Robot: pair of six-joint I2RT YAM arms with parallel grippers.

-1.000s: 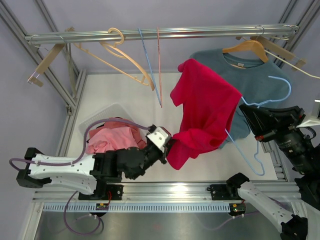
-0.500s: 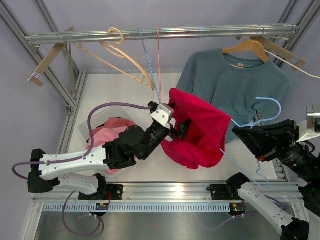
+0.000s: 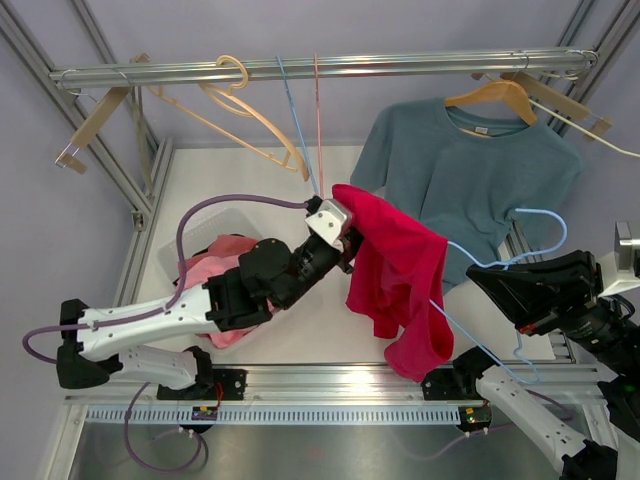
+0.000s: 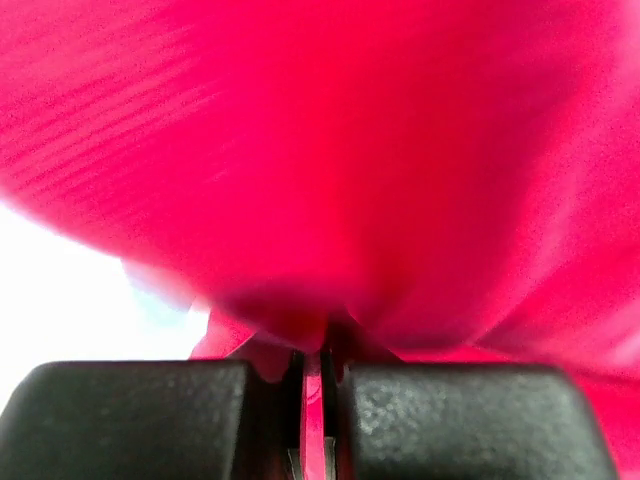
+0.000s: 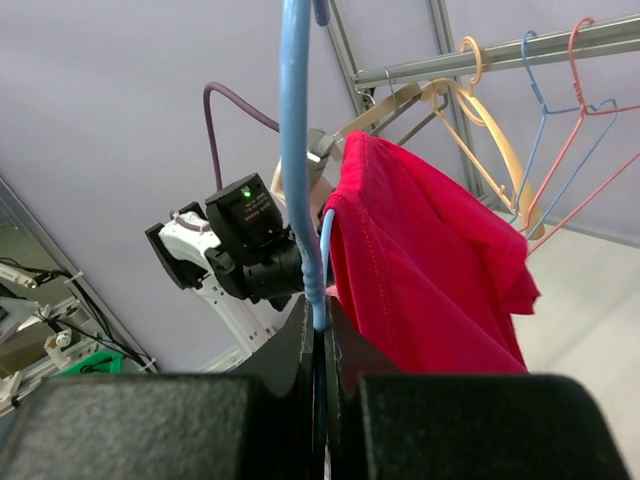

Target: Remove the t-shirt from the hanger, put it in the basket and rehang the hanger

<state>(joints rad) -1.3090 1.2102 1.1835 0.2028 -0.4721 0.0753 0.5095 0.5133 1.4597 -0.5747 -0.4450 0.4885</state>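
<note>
Since half a second ago, our left gripper [image 3: 345, 243] has risen a little. The red t-shirt [image 3: 395, 280] has fallen from a bunched fold into a long drape, and its lower end hangs well forward of the rail [image 3: 320, 68]. Nearest to us, forward of the rail and under its right part, our right gripper [image 5: 320, 335] is pressed together on the wire of the blue hanger [image 5: 292, 150]. One arm of that hanger runs into the red cloth, so the t-shirt is not yet off it. Below the rail's middle, our left gripper pinches a fold at the shirt's upper edge. Farther back, under the rail's left part, a white basket [image 3: 195, 235] holds pink cloth [image 3: 225, 272]. On the rail itself hang a grey-blue t-shirt [image 3: 470, 165] on a wooden hanger [image 3: 495, 97], bare wooden hangers and two thin wire ones.
</note>
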